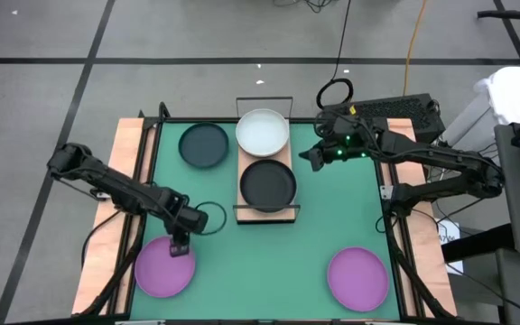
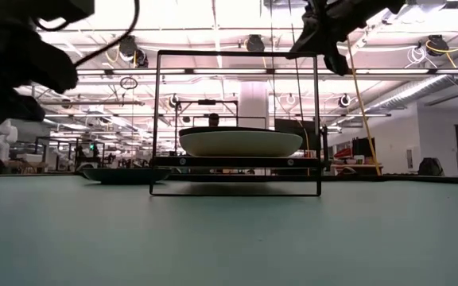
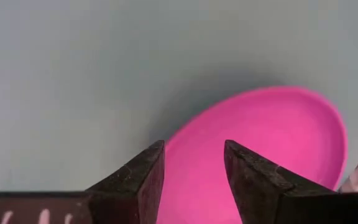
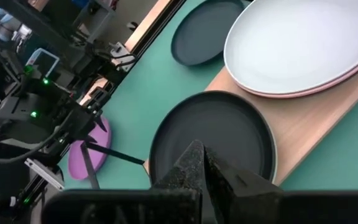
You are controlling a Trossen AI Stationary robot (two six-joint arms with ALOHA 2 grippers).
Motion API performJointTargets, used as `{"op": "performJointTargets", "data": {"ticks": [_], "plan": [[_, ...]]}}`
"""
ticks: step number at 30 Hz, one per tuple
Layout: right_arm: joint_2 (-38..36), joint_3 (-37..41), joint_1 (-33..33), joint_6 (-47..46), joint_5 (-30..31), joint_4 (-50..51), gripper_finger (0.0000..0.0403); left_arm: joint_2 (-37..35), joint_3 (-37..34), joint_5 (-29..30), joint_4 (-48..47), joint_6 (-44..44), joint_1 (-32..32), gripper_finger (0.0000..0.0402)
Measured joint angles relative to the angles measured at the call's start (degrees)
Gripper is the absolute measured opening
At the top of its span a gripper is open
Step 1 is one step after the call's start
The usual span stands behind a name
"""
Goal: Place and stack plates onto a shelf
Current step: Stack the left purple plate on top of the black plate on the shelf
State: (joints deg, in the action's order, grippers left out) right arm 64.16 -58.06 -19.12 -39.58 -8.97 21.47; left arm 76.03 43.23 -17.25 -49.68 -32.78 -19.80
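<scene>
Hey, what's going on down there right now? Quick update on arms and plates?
Left gripper open above purple plate, holding nothing. Right gripper shut, empty, beside shelf. Shelf holds whitish plate and grey plate. Nothing blocking.

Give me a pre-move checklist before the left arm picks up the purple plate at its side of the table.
1. Left gripper over the rim of the purple plate: ok.
2. Its fingers stand apart with the plate's edge showing between them: ok.
3. Plate actually gripped: not ok, the fingers are not closed on the rim.
4. Room on the shelf: ok for stacking, with a white plate on a pink one and a dark grey plate side by side.
5. Right gripper shut and raised beside the shelf, apart from the left arm: ok.
6. Height of the fingers above the table: several centimetres.
</scene>
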Motion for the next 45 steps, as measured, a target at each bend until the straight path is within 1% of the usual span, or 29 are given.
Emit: {"op": "performJointTargets", "data": {"ticks": [5, 7, 12, 14, 16, 19, 24, 27, 33, 37, 39, 41, 45], "plan": [[0.0, 0.0, 0.29, -0.19, -0.04, -0.13, 0.0, 0.0, -0.01, 1.53, 0.56, 8.91, -3.79, 0.017], [0.0, 0.0, 0.29, -0.19, -0.02, -0.15, 0.0, 0.0, -0.01, 3.33, 0.36, 11.49, -5.04, 0.017], [0.0, 0.0, 0.29, -0.15, -0.04, -0.14, 0.0, 0.02, -0.01, 9.91, 0.34, 16.02, -7.14, 0.017], [0.0, 0.0, 0.29, -0.16, -0.04, -0.15, 0.0, 0.02, -0.25, 11.27, 0.73, 16.7, -7.63, 0.017], [0.0, 0.0, 0.28, -0.17, -0.04, -0.15, 0.0, 0.01, -1.55, 11.18, 2.68, 16.48, -7.89, 0.017], [0.0, 0.0, 0.27, -0.17, -0.18, -0.15, 0.0, 0.02, -4.63, 10.31, 6.62, 14.78, -8.67, 0.017], [-0.06, 0.0, 0.27, -0.21, -0.26, -0.14, 0.0, 0.02, -7.0, 11.27, 7.75, 11.68, -9.47, 0.0168], [-0.15, 0.0, 0.27, -0.21, -0.26, -0.15, 0.0, 0.02, -7.68, 11.27, 8.23, 11.9, -9.78, 0.0143], [-0.15, 0.0, 0.27, -0.23, -0.54, -0.16, 0.0, -0.04, -9.82, 10.51, 13.82, 8.79, -9.77, 0.0062], [-0.15, 0.0, 0.27, -0.23, -0.55, -0.17, 0.0, -0.15, -9.86, 8.39, 16.31, 6.31, -9.44, 0.0017], [-0.15, 0.0, 0.27, -0.23, -0.55, -0.17, 0.0, -0.06, -9.83, 6.19, 18.01, 3.73, -9.08, 0.0011], [-0.15, 0.0, 0.27, -0.22, -0.55, -0.2, 0.0, -0.02, -9.41, 4.72, 17.76, 2.27, -9.02, 0.001], [-0.15, 0.0, 0.27, -0.23, -0.55, -0.17, 0.0, -0.65, -6.93, 3.77, 17.45, -0.12, -9.04, 0.001]]}}
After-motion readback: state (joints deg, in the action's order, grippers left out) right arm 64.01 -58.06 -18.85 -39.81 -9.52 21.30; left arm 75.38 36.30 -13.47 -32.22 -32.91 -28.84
